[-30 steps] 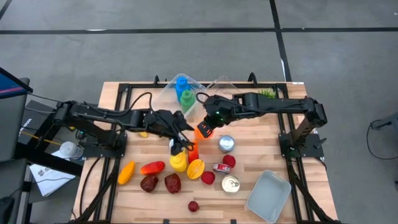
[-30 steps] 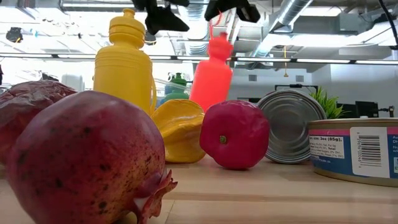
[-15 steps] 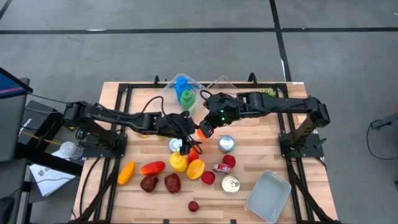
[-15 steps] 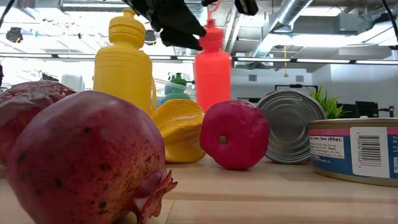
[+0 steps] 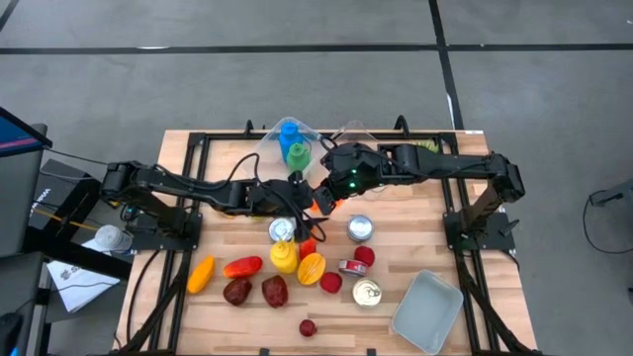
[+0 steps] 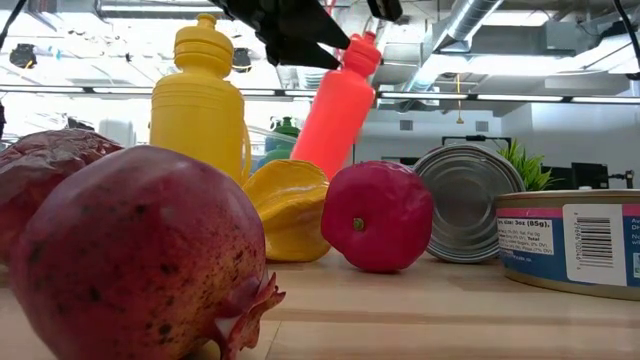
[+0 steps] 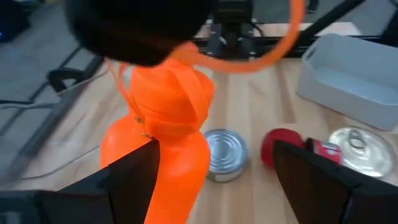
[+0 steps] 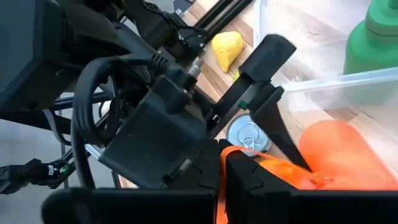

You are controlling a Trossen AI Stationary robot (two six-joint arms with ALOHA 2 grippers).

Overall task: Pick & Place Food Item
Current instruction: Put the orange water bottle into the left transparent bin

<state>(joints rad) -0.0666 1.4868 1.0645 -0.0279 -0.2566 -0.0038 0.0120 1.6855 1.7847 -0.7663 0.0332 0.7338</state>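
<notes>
An orange squeeze bottle (image 5: 310, 243) (image 6: 335, 115) hangs tilted by its strap above the food, its cap leaning toward the table's right and far side. My left gripper (image 5: 301, 201) (image 7: 217, 180) is open around the bottle's upper body. My right gripper (image 5: 332, 194) (image 6: 385, 8) is above the bottle and is shut on its strap loop. The bottle's orange strap loop (image 7: 261, 56) arcs out beside the cap. My left gripper is open around the orange bottle, and the shoulder (image 7: 168, 149) lies against one finger (image 7: 134, 180). It comes level from the table's left. My right gripper is shut on the bottle's strap loop, from above. Its own body hides the contact. The bottle hangs tilted below it, base off the table.
A yellow bottle (image 5: 284, 255), a yellow starfruit (image 5: 311, 267), pomegranates (image 5: 275, 291), a red fruit (image 6: 378, 215) and several cans (image 5: 360, 228) crowd the table's middle. A clear bin (image 5: 269, 146) with blue and green bottles stands at the far edge. A grey tray (image 5: 427, 311) lies near right.
My left gripper has moved right and toward the far edge, up to the orange bottle. My right gripper has risen a little. The bottle hung upright half a second ago and has tipped, its base swinging left as it hangs from its strap.
</notes>
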